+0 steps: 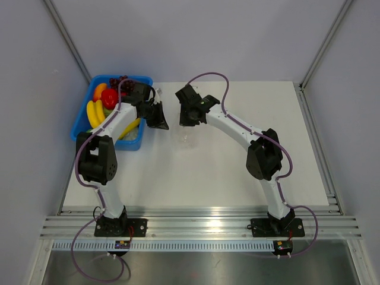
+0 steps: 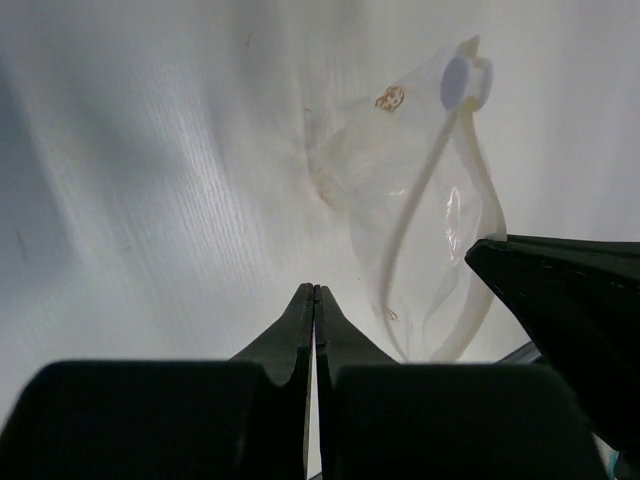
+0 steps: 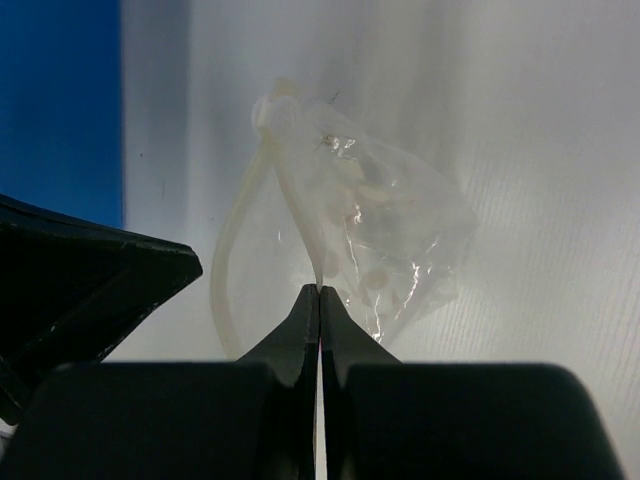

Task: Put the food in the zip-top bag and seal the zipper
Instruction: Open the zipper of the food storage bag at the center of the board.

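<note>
The clear zip-top bag [image 1: 187,138] hangs above the white table between my two grippers, its mouth gaping. It also shows in the left wrist view [image 2: 400,190] and the right wrist view [image 3: 385,225]. Its whitish zipper strip [image 2: 422,195] ends in a white slider [image 2: 465,80]. My right gripper [image 3: 320,288] is shut on one edge of the bag's mouth [image 3: 300,210]; from above it [image 1: 189,119] is just behind the bag. My left gripper [image 2: 315,290] is shut with nothing seen in it, just left of the bag [image 1: 159,122]. The orange-red peach [image 1: 102,92] lies in the bin.
A blue plastic bin [image 1: 81,122] stands at the table's far left with yellow bananas [image 1: 93,113] and dark grapes [image 1: 117,79]. The bin's blue wall shows in the right wrist view [image 3: 60,100]. The two grippers are close together over the bag.
</note>
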